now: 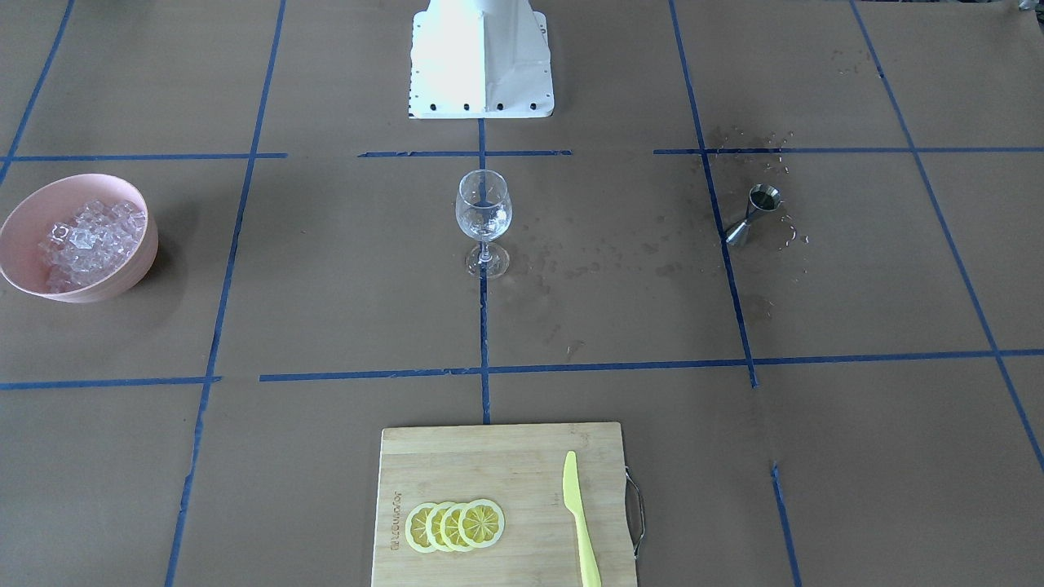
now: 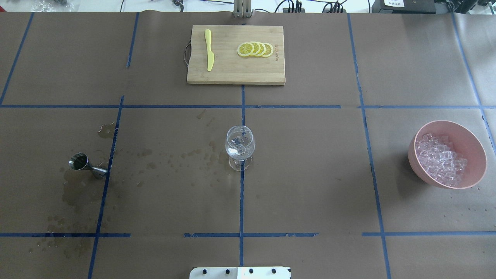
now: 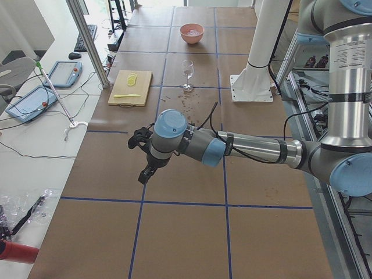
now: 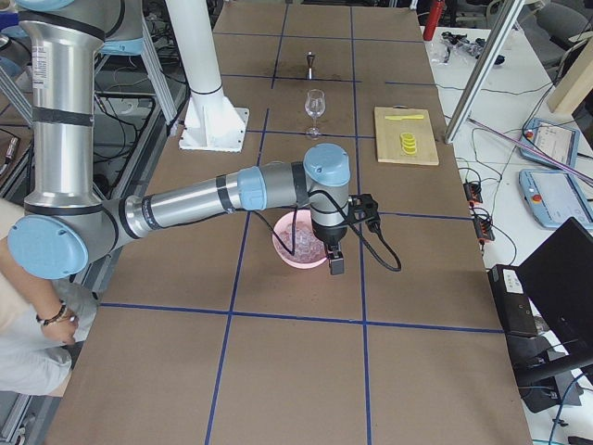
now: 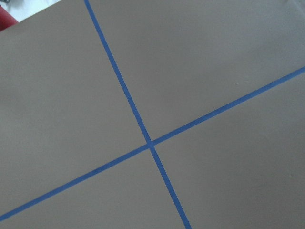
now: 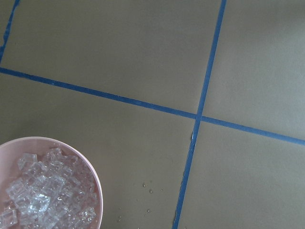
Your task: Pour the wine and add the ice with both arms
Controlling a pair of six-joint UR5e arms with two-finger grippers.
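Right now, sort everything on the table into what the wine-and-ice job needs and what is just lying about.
For the job: stemmed glass, jigger, ice, pink bowl holding it.
Lying about: cutting board, lemon slices, yellow knife.

I see the ice (image 2: 441, 162) as a heap of small clear lumps in a pink bowl (image 2: 476, 155), well apart from the glass (image 2: 240, 147), on the robot's right of it. Something clear and shiny sits low in the glass; I cannot tell if it is wine. Dark wet spots (image 2: 77, 192) dot the paper from the glass out to its left.

My left arm (image 3: 250, 148), grey with pale blue caps, reaches out high, far to the left of the glass. My right arm (image 4: 185, 204) looks the same and bends down beside the ice. The left gripper (image 3: 143, 174) and right gripper (image 4: 334, 266) are black; I cannot tell how their fingers stand.
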